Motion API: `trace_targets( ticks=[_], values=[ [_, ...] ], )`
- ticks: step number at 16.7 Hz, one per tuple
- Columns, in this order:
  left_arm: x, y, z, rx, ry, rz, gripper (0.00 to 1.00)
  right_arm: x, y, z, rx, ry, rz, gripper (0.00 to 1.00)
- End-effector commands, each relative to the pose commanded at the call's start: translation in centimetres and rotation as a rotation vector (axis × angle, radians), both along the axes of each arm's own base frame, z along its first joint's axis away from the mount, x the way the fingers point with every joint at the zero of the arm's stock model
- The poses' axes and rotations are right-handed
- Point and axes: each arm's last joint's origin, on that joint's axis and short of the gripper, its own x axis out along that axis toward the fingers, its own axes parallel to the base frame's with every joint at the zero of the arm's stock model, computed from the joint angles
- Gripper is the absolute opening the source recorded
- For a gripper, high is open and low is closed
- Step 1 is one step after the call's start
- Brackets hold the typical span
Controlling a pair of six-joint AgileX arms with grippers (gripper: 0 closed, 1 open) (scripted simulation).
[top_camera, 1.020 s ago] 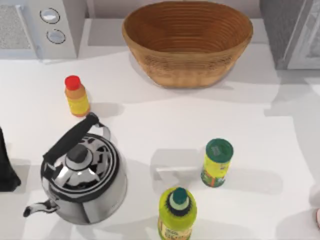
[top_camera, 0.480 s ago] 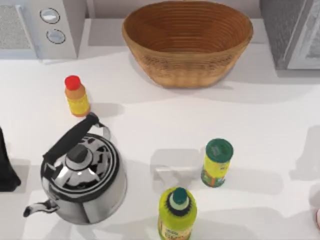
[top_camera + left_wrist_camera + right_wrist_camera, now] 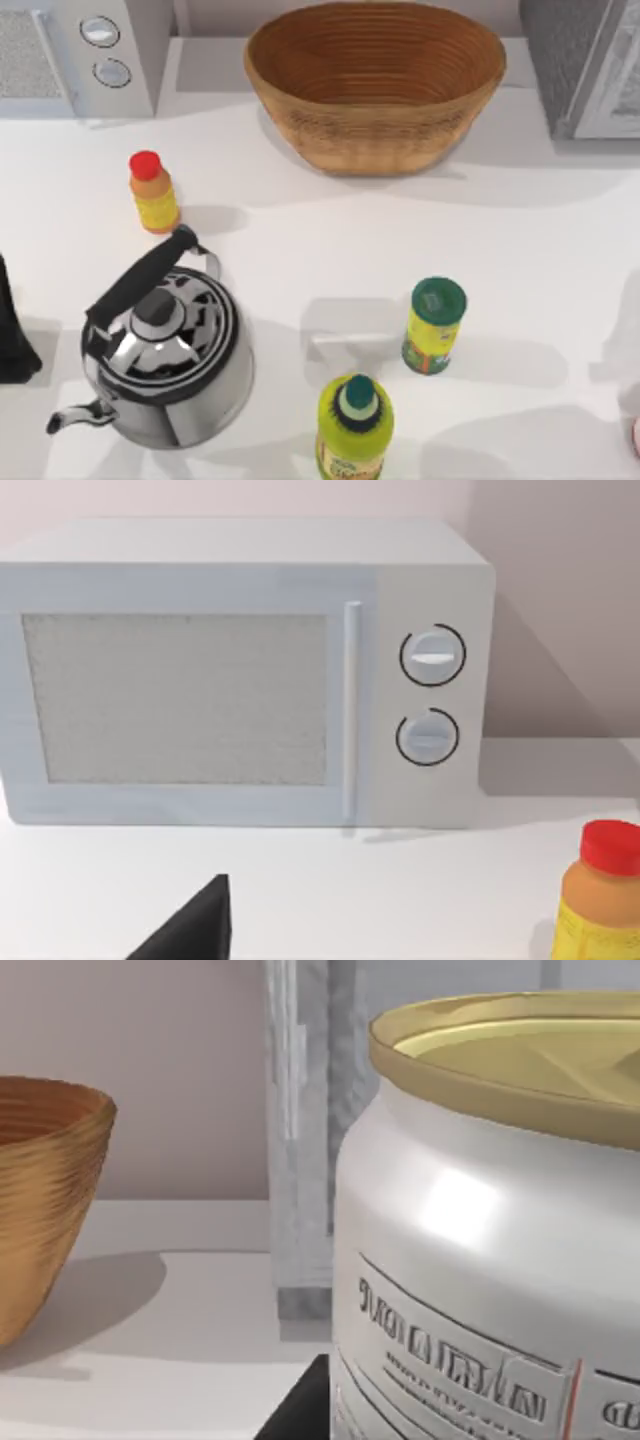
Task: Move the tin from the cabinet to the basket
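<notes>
The tin looms very close in the right wrist view, a silvery can with a cream-yellow top and embossed lettering. My right gripper is shut on it, with one dark finger showing at its base. Behind the tin stands the grey speckled cabinet, which also sits in the far right corner of the top view, cabinet. The woven wicker basket rests at the back centre, and its side, the basket, lies a good way from the tin. My left gripper is parked at the left edge.
A white microwave stands at the back left. A red-capped bottle, a steel kettle, a green-lidded shaker and a green-capped bottle stand on the white table. The right half in front of the basket is open.
The arm's shadow at the right edge has slid from in front of the cabinet toward the front of the table. The objects on the table have not moved.
</notes>
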Motion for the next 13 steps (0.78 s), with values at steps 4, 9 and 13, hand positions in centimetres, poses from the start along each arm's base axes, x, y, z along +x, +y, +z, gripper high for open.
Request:
trace_targets(
  ticks=[4, 9, 13],
  values=[
    [0.0, 0.0, 0.0, 0.0, 0.0, 0.0, 1.0, 0.1, 0.0, -0.3, 0.002, 0.016, 0.002, 0.0],
    [0.0, 0.0, 0.0, 0.0, 0.0, 0.0, 1.0, 0.5, 0.4, 2.6, 0.0, 0.005, 0.003, 0.0],
    [0.0, 0.0, 0.0, 0.0, 0.0, 0.0, 1.0, 2.7, 1.4, 7.3, -0.003, 0.01, 0.002, 0.0]
  ],
)
